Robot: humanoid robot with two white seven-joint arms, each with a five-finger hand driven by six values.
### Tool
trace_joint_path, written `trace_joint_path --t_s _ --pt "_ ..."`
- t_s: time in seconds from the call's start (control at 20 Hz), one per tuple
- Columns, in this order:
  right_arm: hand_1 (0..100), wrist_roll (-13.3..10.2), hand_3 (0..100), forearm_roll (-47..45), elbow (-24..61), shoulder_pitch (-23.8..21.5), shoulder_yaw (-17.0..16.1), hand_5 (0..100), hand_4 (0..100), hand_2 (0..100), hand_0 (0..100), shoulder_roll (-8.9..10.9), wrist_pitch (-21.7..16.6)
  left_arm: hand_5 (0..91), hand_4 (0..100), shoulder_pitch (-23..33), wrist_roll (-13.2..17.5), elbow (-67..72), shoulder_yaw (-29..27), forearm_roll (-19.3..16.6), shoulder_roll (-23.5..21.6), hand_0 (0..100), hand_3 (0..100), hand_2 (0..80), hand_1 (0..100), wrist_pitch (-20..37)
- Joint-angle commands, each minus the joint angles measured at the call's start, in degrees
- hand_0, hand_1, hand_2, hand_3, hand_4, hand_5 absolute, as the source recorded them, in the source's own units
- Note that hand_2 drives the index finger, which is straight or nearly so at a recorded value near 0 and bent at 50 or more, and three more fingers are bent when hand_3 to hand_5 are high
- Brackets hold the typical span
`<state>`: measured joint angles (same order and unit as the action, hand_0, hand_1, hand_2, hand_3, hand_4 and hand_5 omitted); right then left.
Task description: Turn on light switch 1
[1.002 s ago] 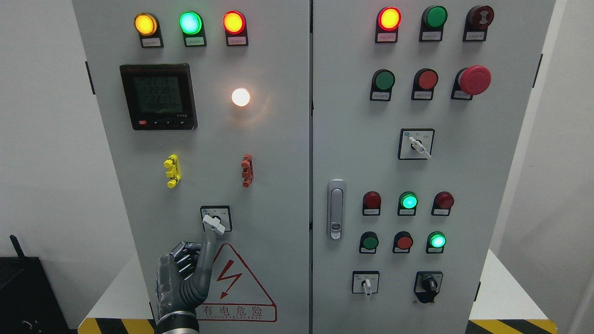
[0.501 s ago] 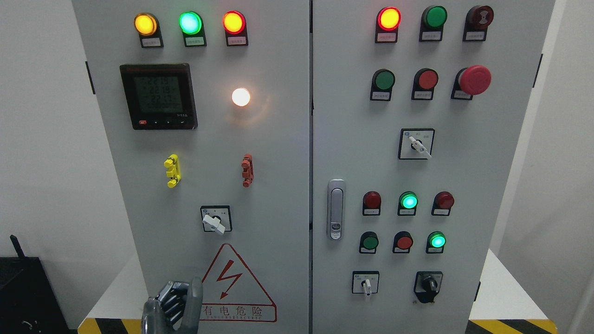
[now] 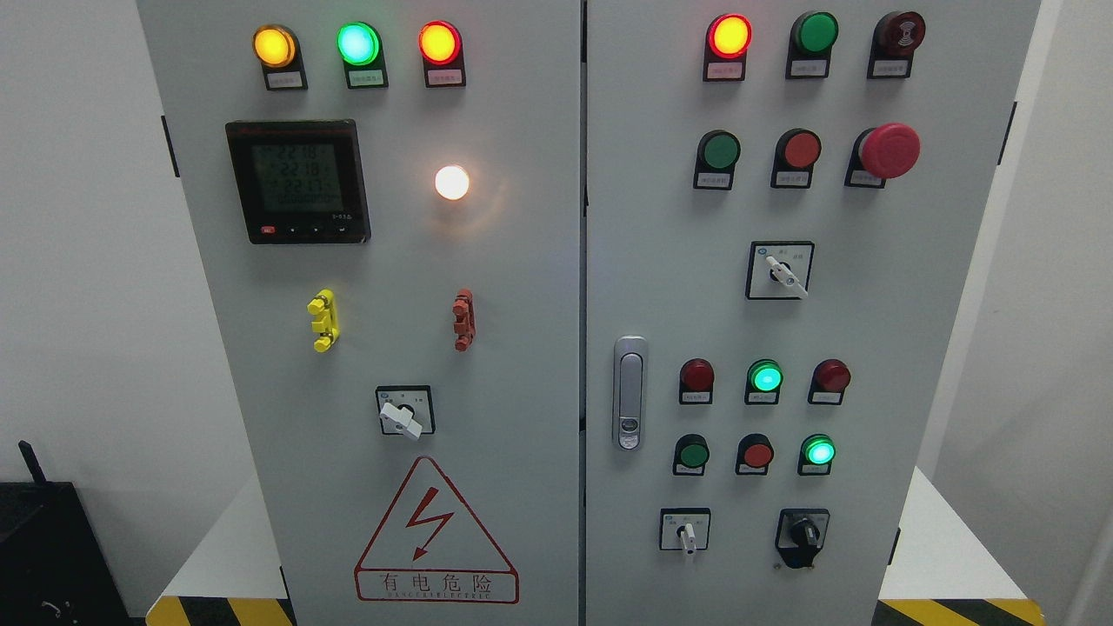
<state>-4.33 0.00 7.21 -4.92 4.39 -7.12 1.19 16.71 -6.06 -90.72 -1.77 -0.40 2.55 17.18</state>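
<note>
A grey electrical cabinet (image 3: 522, 287) with two doors fills the head view. On the left door a rotary switch (image 3: 403, 416) with a white handle sits low in the middle, its handle turned to the lower right. Above it a round white lamp (image 3: 451, 183) is lit. Neither of my hands is in view.
The left door also has a digital meter (image 3: 297, 181), three lit lamps at the top (image 3: 357, 43), a yellow clip (image 3: 323, 320), a red clip (image 3: 463, 319) and a warning triangle (image 3: 436, 535). The right door has a handle (image 3: 629, 393), buttons, lamps, a red emergency stop (image 3: 889, 149) and more rotary switches.
My left hand, which had a finger raised at the rotary switch a second ago, has dropped down and left the picture. The switch handle and the lit white lamp have not changed.
</note>
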Motion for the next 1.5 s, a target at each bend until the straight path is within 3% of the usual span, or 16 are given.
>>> trace_joint_path --t_s 0.0,0.2,0.35,0.45,0.55,0.65,0.75,0.85,0.9,0.95,1.0,1.05,1.25,1.45 --pt "0 0.03 0 -1.41 0.0 0.0 0.0 0 0 0 0 0.0 0.04 62.2 87 3.59 3.94 40.55 -5.0 3.03 -2.99 15 80 43.3 27 4.61" --pt "0 0.03 0 -1.41 0.0 0.0 0.0 0 0 0 0 0.0 0.04 49.5 76 -0.27 7.99 61.14 -4.74 3.03 -3.08 18 68 37.6 28 4.79" --pt "0 0.03 0 -1.41 0.0 0.0 0.0 0 0 0 0 0.0 0.04 34.1 68 -4.05 11.76 73.72 -4.3 2.77 -3.17 19 61 33.1 27 4.8" --pt "0 0.03 0 -1.41 0.0 0.0 0.0 0 0 0 0 0.0 0.04 7.5 55 -4.49 13.26 78.13 -3.51 1.63 -3.17 20 49 23.5 25 4.62" --pt "0 0.03 0 -1.41 0.0 0.0 0.0 0 0 0 0 0.0 0.04 0.0 50 -4.49 13.18 81.56 0.78 -0.47 -3.25 20 44 17.7 23 3.13" --pt "0 0.03 0 -1.41 0.0 0.0 0.0 0 0 0 0 0.0 0.03 0.0 46 -5.45 13.09 85.34 4.13 -1.36 -3.25 21 37 12.5 20 1.37" --pt "0 0.03 0 -1.41 0.0 0.0 0.0 0 0 0 0 0.0 0.04 0.0 30 -6.34 13.18 87.54 4.84 -1.45 -2.64 24 19 0.0 16 1.02" --pt "0 0.03 0 -1.41 0.0 0.0 0.0 0 0 0 0 0.0 0.04 0.0 25 -6.34 13.01 87.9 5.81 -2.23 -1.85 25 12 0.0 15 0.75" --pt "0 0.03 0 -1.41 0.0 0.0 0.0 0 0 0 0 0.0 0.04 0.0 16 -6.34 12.92 87.9 6.33 -2.76 -1.06 26 3 0.0 14 -0.21" --pt "0 0.03 0 -1.41 0.0 0.0 0.0 0 0 0 0 0.0 0.04 0.0 14 -6.34 12.92 87.9 6.51 -2.94 -0.45 27 1 0.0 13 -1.43" --pt "0 0.03 0 -1.41 0.0 0.0 0.0 0 0 0 0 0.0 0.04 0.0 2 -6.43 12.92 87.9 6.69 -3.03 -0.27 27 0 0.0 12 -2.49" --pt "0 0.03 0 -1.41 0.0 0.0 0.0 0 0 0 0 0.0 0.04 0.0 0 -6.6 12.83 87.82 6.95 -3.03 0.0 28 0 0.0 10 -3.28" --pt "0 0.03 0 -1.41 0.0 0.0 0.0 0 0 0 0 0.0 0.04 0.0 0 -8.88 12.92 87.82 9.93 -3.12 0.7 29 0 0.0 4 -8.2" --pt "0 0.03 0 -1.41 0.0 0.0 0.0 0 0 0 0 0.0 0.04 0.0 0 -11.7 12.39 87.9 9.5 -2.5 1.93 29 0 0.0 0 -10.93"
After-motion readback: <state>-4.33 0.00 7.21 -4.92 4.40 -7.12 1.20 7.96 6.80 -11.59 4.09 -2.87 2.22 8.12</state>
